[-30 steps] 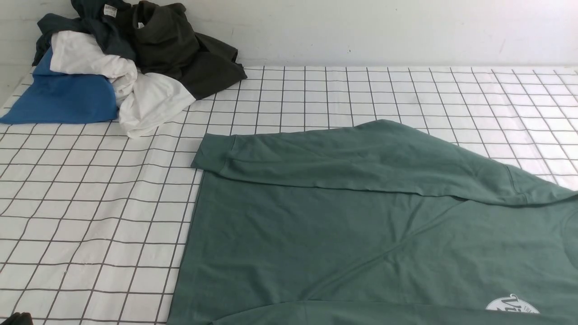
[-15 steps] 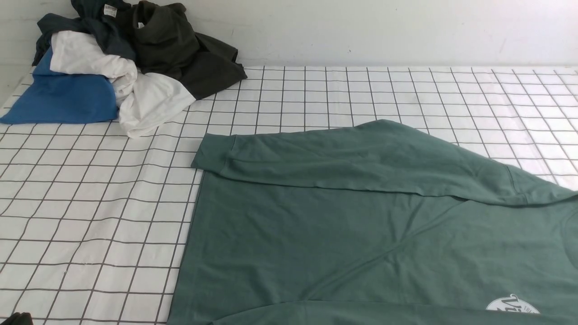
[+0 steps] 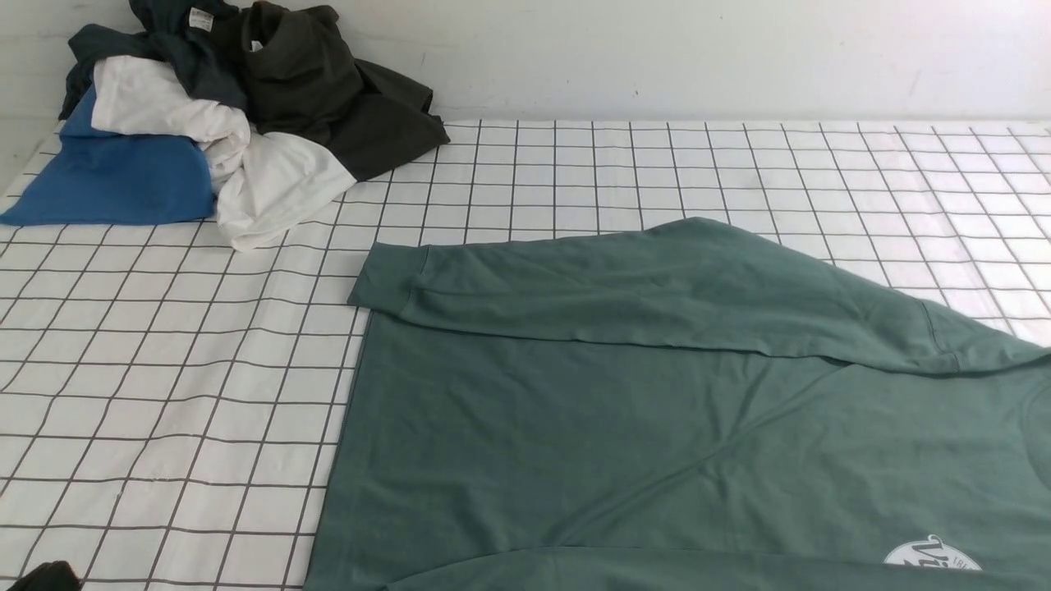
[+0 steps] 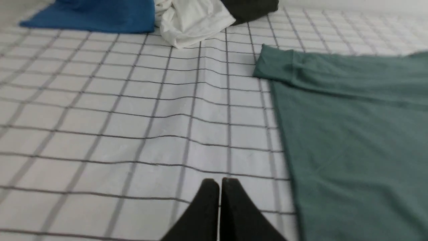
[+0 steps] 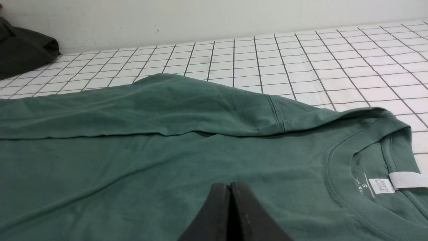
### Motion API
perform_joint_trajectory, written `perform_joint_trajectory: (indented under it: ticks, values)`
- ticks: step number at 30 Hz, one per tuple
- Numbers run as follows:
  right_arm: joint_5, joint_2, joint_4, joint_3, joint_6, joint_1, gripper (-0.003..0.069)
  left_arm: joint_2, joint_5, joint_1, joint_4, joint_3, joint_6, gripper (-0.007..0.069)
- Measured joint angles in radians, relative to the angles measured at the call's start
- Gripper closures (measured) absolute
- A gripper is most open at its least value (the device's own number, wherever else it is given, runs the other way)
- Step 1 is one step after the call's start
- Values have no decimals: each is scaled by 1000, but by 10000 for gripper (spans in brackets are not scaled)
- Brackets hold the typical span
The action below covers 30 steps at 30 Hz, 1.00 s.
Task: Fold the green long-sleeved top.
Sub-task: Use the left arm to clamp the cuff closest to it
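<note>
The green long-sleeved top (image 3: 657, 443) lies flat on the checked sheet at the centre and right. One sleeve (image 3: 624, 283) is folded across its far edge, cuff pointing left. A round white logo (image 3: 932, 555) shows at the bottom right. My left gripper (image 4: 219, 182) is shut with nothing in it, above bare sheet beside the top's hem edge (image 4: 281, 134); in the front view only a dark tip of it (image 3: 45, 578) shows. My right gripper (image 5: 230, 185) is shut and empty, over the top's chest near the collar (image 5: 337, 174). It is out of the front view.
A pile of clothes sits at the back left: a bright blue garment (image 3: 107, 180), a white one (image 3: 263, 189) and a dark olive-black one (image 3: 345, 107). A white wall (image 3: 657, 49) runs along the far edge of the checked sheet (image 3: 164, 369).
The dark tip of my left gripper at the front view's bottom left corner has crept slightly right. The top has not moved.
</note>
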Motion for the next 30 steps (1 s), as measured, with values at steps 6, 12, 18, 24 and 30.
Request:
perform_joint_trajectory:
  ticks: [6, 12, 18, 24, 30]
  values:
    - [-1, 0, 245, 0, 133, 0, 673, 0, -39, 0, -476, 0, -251, 631]
    - [-74, 0, 646, 1, 314, 0, 673, 0, -68, 0, -628, 0, -257, 631]
    - [-102, 0, 723, 1, 320, 0, 673, 0, -32, 0, -652, -2, -164, 631]
    - [-105, 0, 669, 1, 220, 0, 673, 20, 87, 0, -646, -178, 230, 631]
    - [-67, 119, 514, -137, 60, 0, 673, 308, 312, 0, -481, -406, 310, 631]
